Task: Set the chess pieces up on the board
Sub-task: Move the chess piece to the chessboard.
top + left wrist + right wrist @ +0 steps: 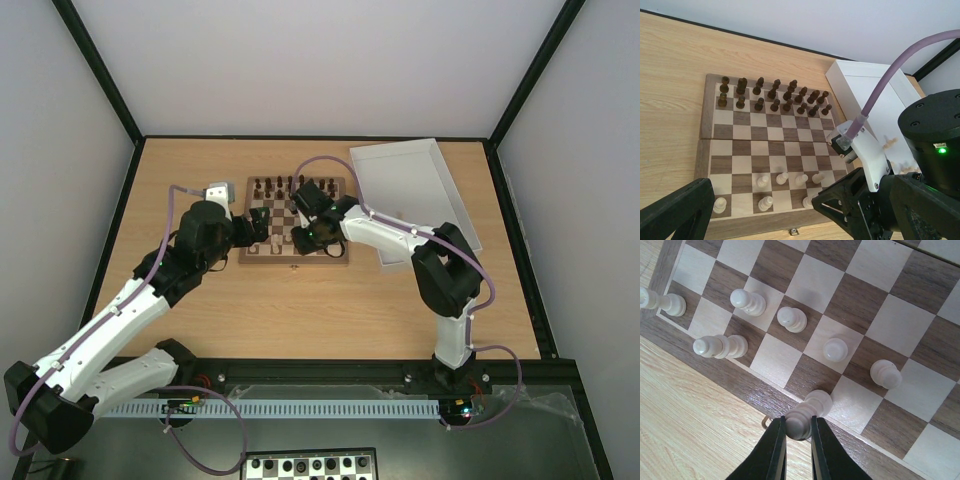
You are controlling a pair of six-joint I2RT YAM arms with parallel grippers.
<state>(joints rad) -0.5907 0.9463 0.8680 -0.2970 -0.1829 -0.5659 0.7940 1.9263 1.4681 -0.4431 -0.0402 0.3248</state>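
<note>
One black-and-white checkered board (310, 465) lies nearest, below the arm bases in the top view. Beyond it, on the light wooden tabletop (330, 310), sits the square wooden chessboard (765, 135) with brown and cream squares and a light brown border.

The left hand (258, 236) hovers over the board's near left part, released. Its two plainly visible black fingers sit far out to either side, and it holds nothing.

The right hand (798, 424) is clenched on a small pale cream chess piece (811, 405). Two black fingers (776, 445) pinch the piece's top over the near row, right of the middle, just beside the border. Whether its base touches the square I cannot tell.

Left of it, two more pale cream pieces (720, 346) stand on the near row. Four others (792, 319) stand side by side on the second row.

Farther off, dark brown chess pieces (774, 92) fill the two far rows. A white rectangular tray (410, 190) lies just beside the board's right edge, reaching toward the far right of the tabletop.
</note>
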